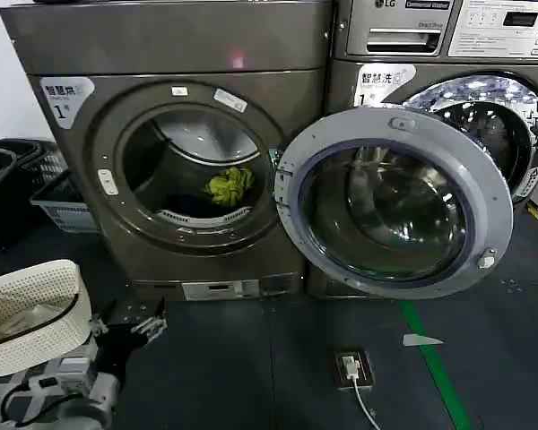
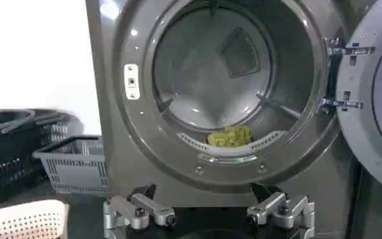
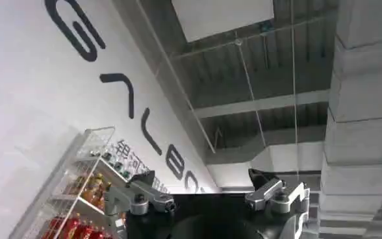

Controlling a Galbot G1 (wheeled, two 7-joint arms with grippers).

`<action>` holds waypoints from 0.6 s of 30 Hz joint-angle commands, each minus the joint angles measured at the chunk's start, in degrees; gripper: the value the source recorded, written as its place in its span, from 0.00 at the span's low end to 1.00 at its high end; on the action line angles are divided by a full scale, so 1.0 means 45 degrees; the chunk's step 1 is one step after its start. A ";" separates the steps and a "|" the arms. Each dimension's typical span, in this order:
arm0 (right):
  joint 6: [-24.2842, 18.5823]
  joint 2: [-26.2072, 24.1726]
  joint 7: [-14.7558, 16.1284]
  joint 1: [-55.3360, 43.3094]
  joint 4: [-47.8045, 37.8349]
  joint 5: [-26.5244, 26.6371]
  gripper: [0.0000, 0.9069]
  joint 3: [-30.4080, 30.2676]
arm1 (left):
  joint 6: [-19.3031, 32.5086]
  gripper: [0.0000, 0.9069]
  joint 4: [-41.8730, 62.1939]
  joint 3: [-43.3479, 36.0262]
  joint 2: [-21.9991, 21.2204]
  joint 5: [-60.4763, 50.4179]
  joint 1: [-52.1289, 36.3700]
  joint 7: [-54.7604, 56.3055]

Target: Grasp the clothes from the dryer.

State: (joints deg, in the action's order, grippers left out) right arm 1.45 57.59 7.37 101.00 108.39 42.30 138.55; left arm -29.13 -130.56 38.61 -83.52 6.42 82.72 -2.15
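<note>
Here the left tool (image 2: 208, 214) hangs low with its fingers spread wide and empty, facing the dryer (image 1: 117, 224). Ahead and above it, the clothes (image 2: 229, 136) lie at the drum's front lip. They look soft and light, so pinching the wad's bunched top should hold. The right tool (image 3: 210, 198), also open and empty, points up at the ceiling.

The floor (image 1: 251, 367) is dark, matte and laid in large panels, with a green stripe (image 1: 435, 367) running across it on the right. The bronze-grey dryer (image 1: 161, 54) stands directly on it, its round door (image 1: 394, 202) swung open. Tight beside it stands the silver LG washer (image 1: 430, 36). To the dryer's left, a grey laundry basket (image 1: 63, 210) and black baskets (image 1: 9, 170) sit near the wall. Out in front lies a small floor socket (image 1: 352, 368) with a white cable (image 1: 366, 408) plugged in, near a scrap of white tape (image 1: 421, 339).
</note>
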 commanded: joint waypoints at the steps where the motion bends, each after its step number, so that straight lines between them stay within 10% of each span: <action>1: -0.0093 0.0015 0.0025 -0.0008 -0.0006 0.0031 1.00 -0.0005 | -0.0006 1.00 -0.0005 0.0006 0.0014 0.0010 -0.0001 -0.0016; 18: -0.0171 -0.0013 0.0156 -0.0116 -0.0005 0.0035 1.00 -0.0131 | 0.0738 1.00 -0.0193 -0.0088 0.0205 0.0490 -0.0024 -0.0396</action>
State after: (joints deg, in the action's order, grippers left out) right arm 0.72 57.51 8.07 100.50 108.38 42.43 138.00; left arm -27.86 -131.15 38.25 -82.74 6.98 82.61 -3.35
